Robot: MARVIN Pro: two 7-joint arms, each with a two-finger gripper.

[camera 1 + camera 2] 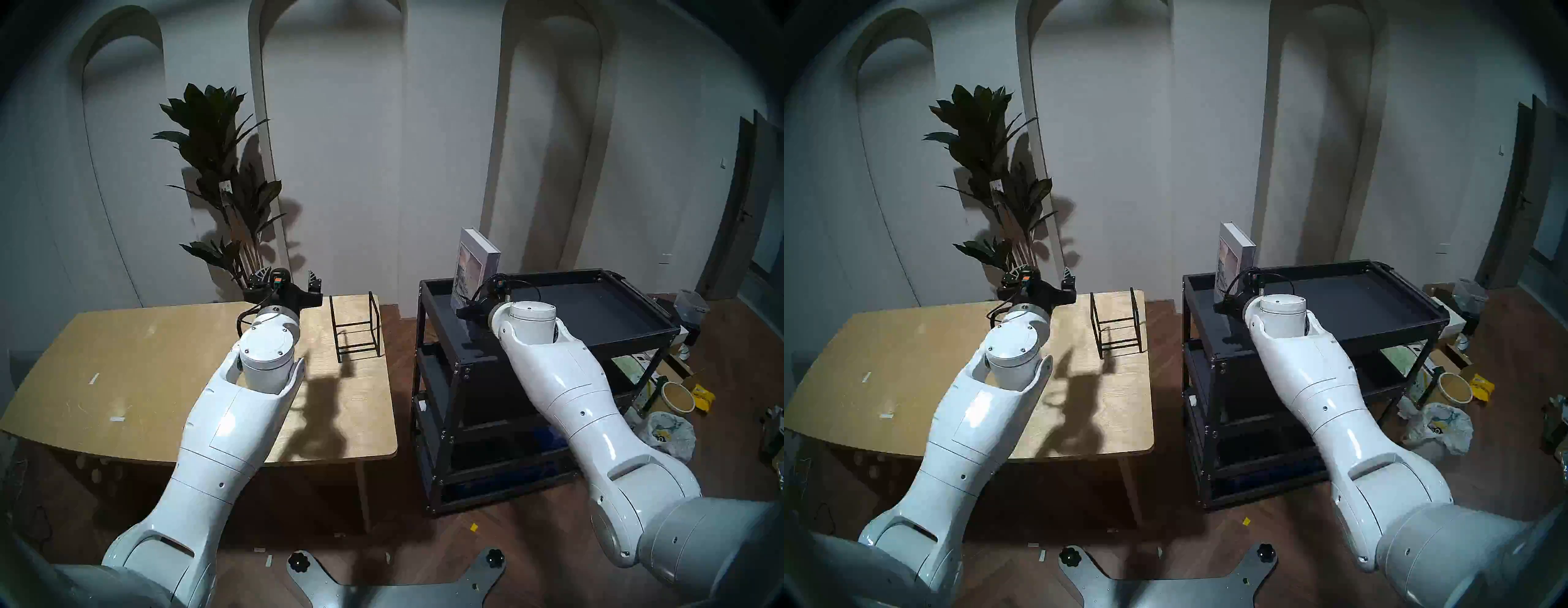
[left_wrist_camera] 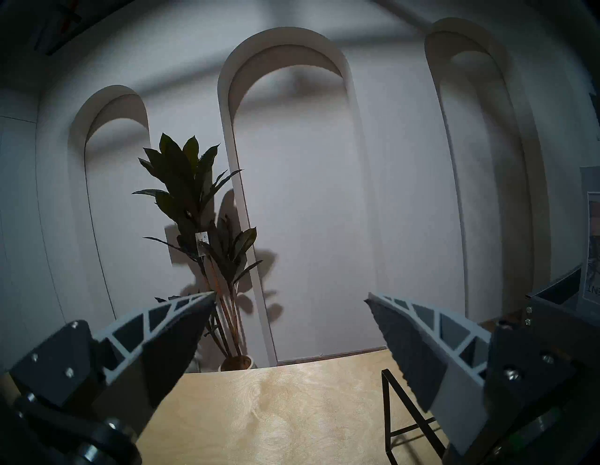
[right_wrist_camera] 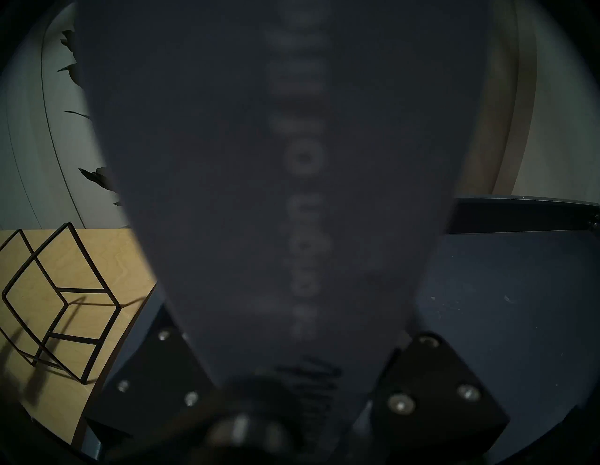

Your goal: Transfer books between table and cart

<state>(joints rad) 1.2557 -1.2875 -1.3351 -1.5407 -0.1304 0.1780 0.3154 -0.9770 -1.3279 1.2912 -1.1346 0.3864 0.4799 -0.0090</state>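
Table [image 1: 140,361]: wide plywood top, near edge partly covered by the left arm, left corner lost in the dark rim.

Cart [image 1: 594,327]: black, just off the table's right edge; lower tiers mostly hidden by the right arm and shadow.

Plant [image 1: 220,170]: beyond the table's far edge, pot masked by the left gripper in the head views.

Book [image 1: 477,267]: upright at the far left corner of the cart's top tray, bottom edge hidden behind the right wrist. Fills the right wrist view as a dark, blurred spine [image 3: 292,162]; lettering unreadable. In the left wrist view, cut off at the frame's right edge.

Rack [image 1: 356,322]: black wire frame at the table's far right corner, nothing in it; half hidden by a finger in the left wrist view.

Left gripper [image 2: 290,298]: above the table's far edge, fingers spread wide, holding nothing.

Right gripper [image 1: 466,308]: pressed against the book low down; the jaws are closed on it.
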